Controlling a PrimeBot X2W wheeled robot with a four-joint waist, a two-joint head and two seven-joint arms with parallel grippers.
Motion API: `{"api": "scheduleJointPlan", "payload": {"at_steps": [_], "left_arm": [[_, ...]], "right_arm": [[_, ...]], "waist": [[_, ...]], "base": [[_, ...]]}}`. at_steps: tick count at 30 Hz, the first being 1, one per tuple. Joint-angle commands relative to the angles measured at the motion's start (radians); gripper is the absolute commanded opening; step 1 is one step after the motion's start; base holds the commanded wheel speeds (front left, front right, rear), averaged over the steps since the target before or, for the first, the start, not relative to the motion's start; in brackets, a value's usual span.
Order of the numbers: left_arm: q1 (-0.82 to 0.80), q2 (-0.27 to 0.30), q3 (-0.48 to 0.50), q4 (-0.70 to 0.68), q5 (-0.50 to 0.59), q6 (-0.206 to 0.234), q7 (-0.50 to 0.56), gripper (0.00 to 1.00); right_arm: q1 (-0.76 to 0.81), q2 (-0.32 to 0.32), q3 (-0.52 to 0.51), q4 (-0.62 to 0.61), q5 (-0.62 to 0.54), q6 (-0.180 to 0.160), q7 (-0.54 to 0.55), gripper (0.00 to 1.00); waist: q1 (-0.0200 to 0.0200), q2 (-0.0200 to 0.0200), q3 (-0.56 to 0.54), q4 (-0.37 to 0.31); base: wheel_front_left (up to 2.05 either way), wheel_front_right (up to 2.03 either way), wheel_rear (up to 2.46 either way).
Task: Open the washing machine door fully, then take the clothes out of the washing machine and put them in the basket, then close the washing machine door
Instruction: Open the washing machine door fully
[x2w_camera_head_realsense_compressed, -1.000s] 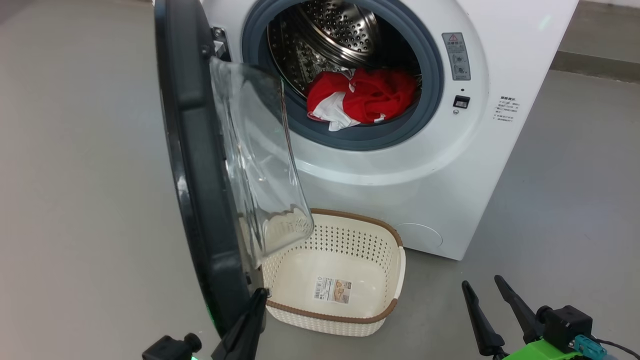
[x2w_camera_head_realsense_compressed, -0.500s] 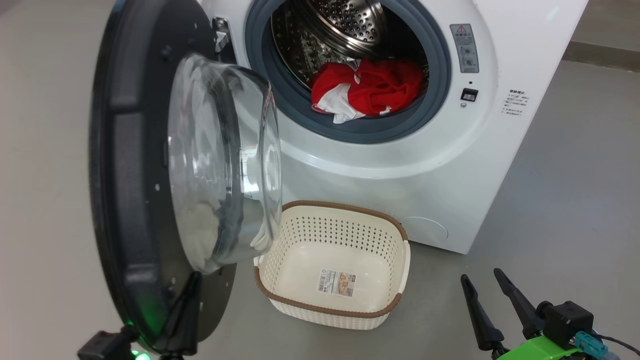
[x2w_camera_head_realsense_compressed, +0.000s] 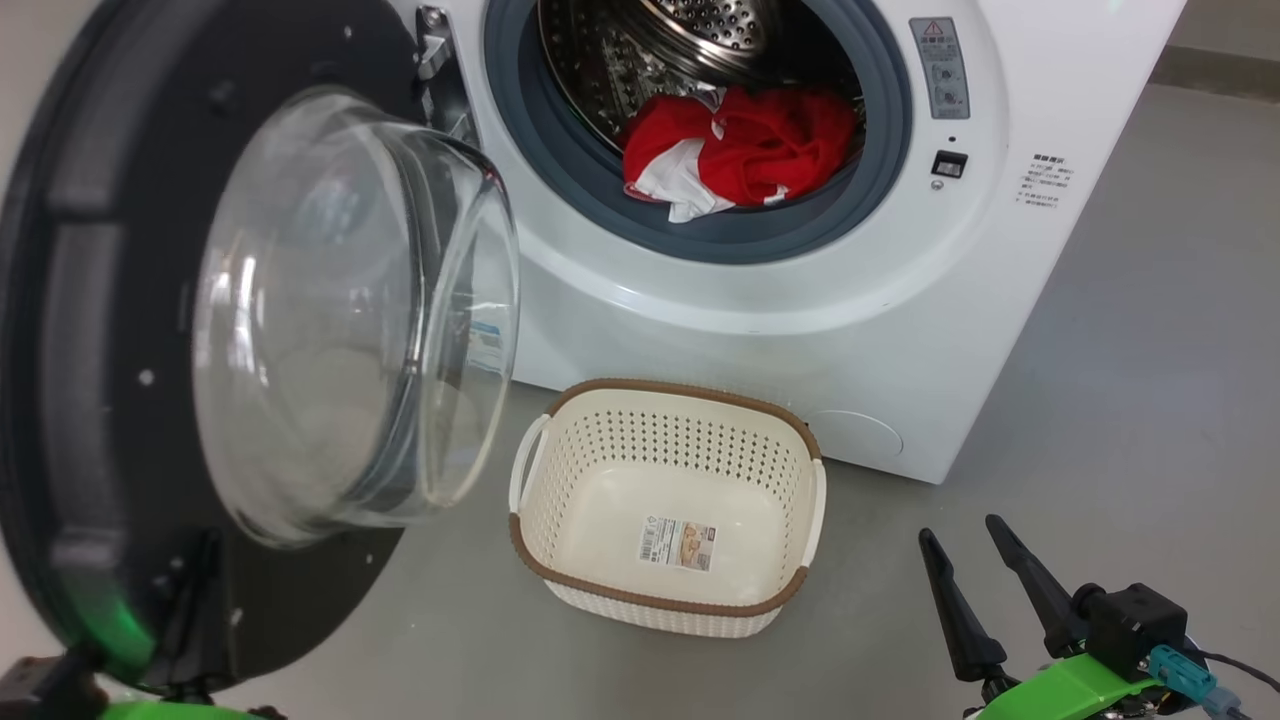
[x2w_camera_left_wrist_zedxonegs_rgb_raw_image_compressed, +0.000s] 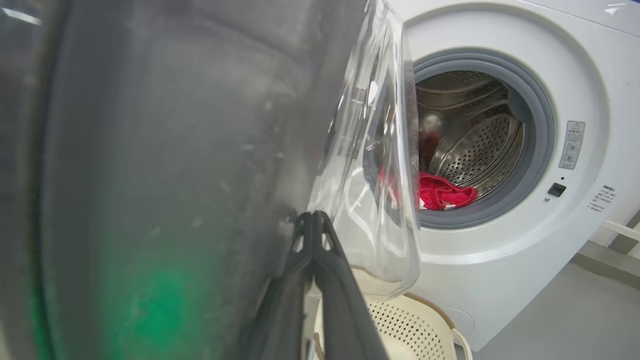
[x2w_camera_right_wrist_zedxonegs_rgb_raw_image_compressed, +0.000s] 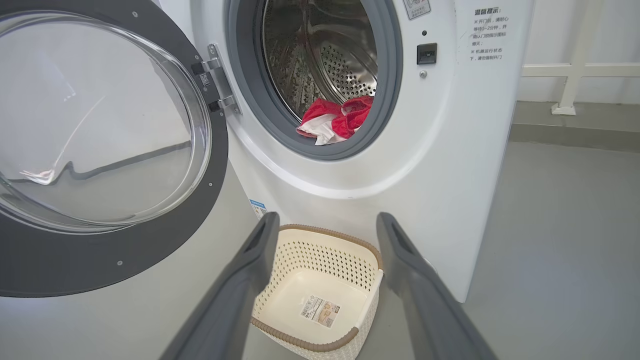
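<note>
Over grey floor (x2w_camera_head_realsense_compressed: 1150, 350), closed left hand (x2w_camera_left_wrist_zedxonegs_rgb_raw_image_compressed: 312, 220) lies against the washing machine door (x2w_camera_left_wrist_zedxonegs_rgb_raw_image_compressed: 150, 150); right hand (x2w_camera_head_realsense_compressed: 960, 532) hangs open.

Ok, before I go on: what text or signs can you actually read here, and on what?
"温馨提示": heading of the printed notice on the washing machine front; lines below too small.
Red warning triangle: on the grey sticker beside the opening; its text unreadable.
Barcode, print too small: paper label inside the basket.
Unreadable: small blue label on the machine's front, at the lower left.
</note>
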Motion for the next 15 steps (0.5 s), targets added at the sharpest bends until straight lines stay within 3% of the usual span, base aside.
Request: {"api": "scheduleJointPlan", "payload": {"at_steps": [1, 15], "left_arm": [[-0.060, 0.048, 0.068, -0.004, 0.008, 0.006, -0.012, 0.00], [-0.188, 0.137, 0.233, 0.158, 0.056, 0.007, -0.012, 0.00]], "right_arm": [[-0.049, -0.013, 0.030, -0.027, -0.013, 0.002, -0.012, 1.00], [-0.075, -0.020, 0.043, -0.027, -0.027, 0.002, -0.012, 1.00]], "waist": [[0.0000, 0.0000, 0.014, -0.006], [0.0000, 0.0000, 0.064, -0.027]], "base": [[0.00, 0.00, 0.00], [0.00, 0.00, 0.00]]}}
